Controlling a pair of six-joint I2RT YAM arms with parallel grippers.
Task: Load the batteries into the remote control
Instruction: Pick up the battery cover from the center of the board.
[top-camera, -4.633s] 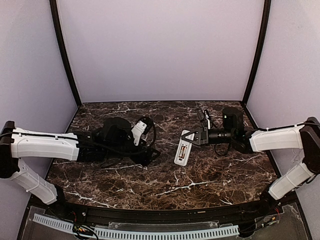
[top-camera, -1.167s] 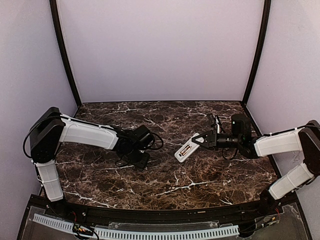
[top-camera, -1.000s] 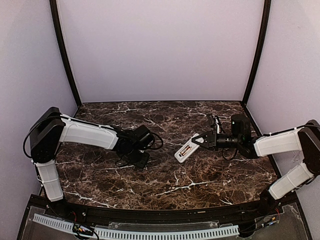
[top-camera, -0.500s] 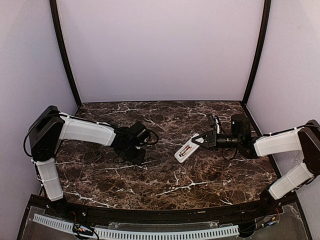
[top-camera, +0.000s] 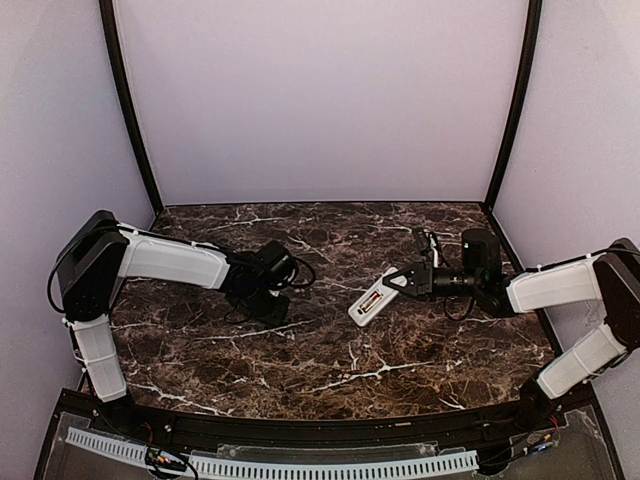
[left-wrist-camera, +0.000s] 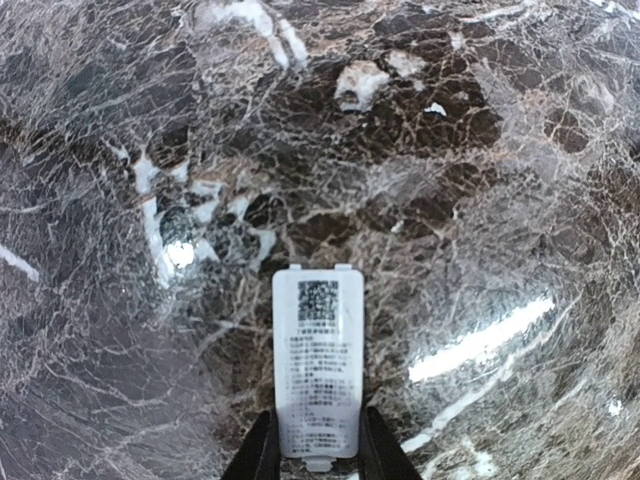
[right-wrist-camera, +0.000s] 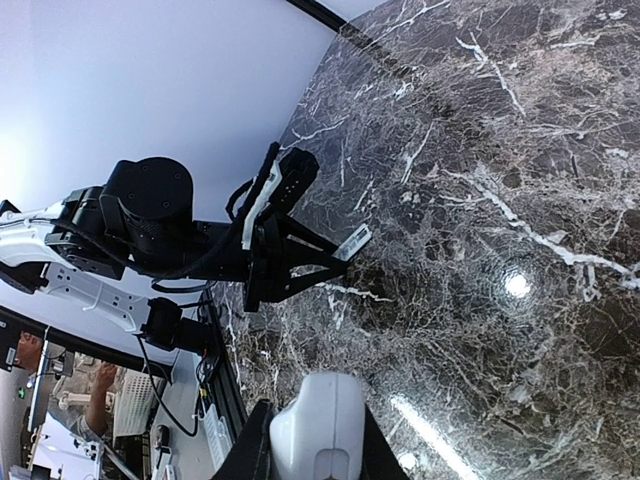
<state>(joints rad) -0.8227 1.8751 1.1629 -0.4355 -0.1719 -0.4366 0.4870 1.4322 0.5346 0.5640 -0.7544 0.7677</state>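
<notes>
My right gripper (top-camera: 398, 282) is shut on one end of the remote control (top-camera: 368, 301), a slim white bar held tilted over the table's middle with its dark reddish recess facing up. In the right wrist view the remote's rounded end (right-wrist-camera: 318, 420) fills the gap between my fingers. My left gripper (left-wrist-camera: 317, 450) is shut on a flat white cover (left-wrist-camera: 318, 370) printed with a code square and small text; its fingers press both long edges. The right wrist view shows that cover (right-wrist-camera: 353, 241) at the left fingertips, just above the marble. Batteries are in view in the remote's recess.
The dark marble table (top-camera: 330, 370) is walled by pale panels on three sides, with black posts at the back corners. A black rail and a white slotted strip (top-camera: 270, 465) run along the near edge. The left arm (top-camera: 170, 262) reaches low across the table's left half.
My left gripper has drawn a little back and left while its fingers closed in on the white cover. My right gripper has moved a little right, and the remote has turned to a greater slant.
</notes>
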